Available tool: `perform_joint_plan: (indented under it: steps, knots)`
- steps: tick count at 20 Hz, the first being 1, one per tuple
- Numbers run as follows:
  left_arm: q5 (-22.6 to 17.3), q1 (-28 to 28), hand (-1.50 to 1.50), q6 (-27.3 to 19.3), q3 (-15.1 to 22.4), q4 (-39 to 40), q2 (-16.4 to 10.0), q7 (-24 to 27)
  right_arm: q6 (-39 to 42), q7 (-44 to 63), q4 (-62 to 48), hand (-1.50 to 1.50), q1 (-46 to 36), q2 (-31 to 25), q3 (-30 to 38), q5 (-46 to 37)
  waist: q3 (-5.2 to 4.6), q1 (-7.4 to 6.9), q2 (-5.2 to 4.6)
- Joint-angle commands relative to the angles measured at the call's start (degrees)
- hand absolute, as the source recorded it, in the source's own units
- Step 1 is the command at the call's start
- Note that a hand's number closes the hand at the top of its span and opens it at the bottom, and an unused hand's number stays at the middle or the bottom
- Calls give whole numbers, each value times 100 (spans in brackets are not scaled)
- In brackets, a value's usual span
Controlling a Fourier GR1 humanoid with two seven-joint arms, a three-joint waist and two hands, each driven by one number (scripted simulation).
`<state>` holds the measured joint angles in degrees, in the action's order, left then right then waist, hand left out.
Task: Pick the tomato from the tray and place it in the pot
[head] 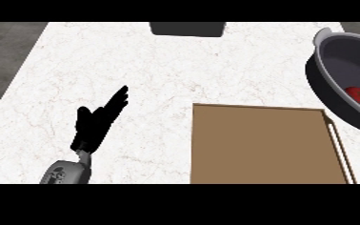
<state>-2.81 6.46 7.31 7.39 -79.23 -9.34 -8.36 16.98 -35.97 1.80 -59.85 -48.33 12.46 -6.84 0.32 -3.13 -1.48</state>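
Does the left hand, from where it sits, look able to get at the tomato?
Probably not: the tomato lies inside the pot at the far right, with the tray between it and the left hand.

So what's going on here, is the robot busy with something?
Nothing is being handled at this moment. The brown tray on the white counter has nothing on it, and a red thing, most likely the tomato, lies inside the dark pot at the right edge. The robot's left hand rests open to the left of the tray, holding nothing. Its right hand is out of view. The job looks about done.
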Motion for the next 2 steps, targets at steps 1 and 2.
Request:
perform_joint_plan:
  steps: [1,2]
  knots:
    - [111,-167,0,-4,124,-130,25,128,475,-17,-83,-150,199,-433,419,422,11,-52,-29]
    - [89,24,0,-23,49,60,27,6,618,-6,-113,-150,277,-572,506,511,11,23,-39]
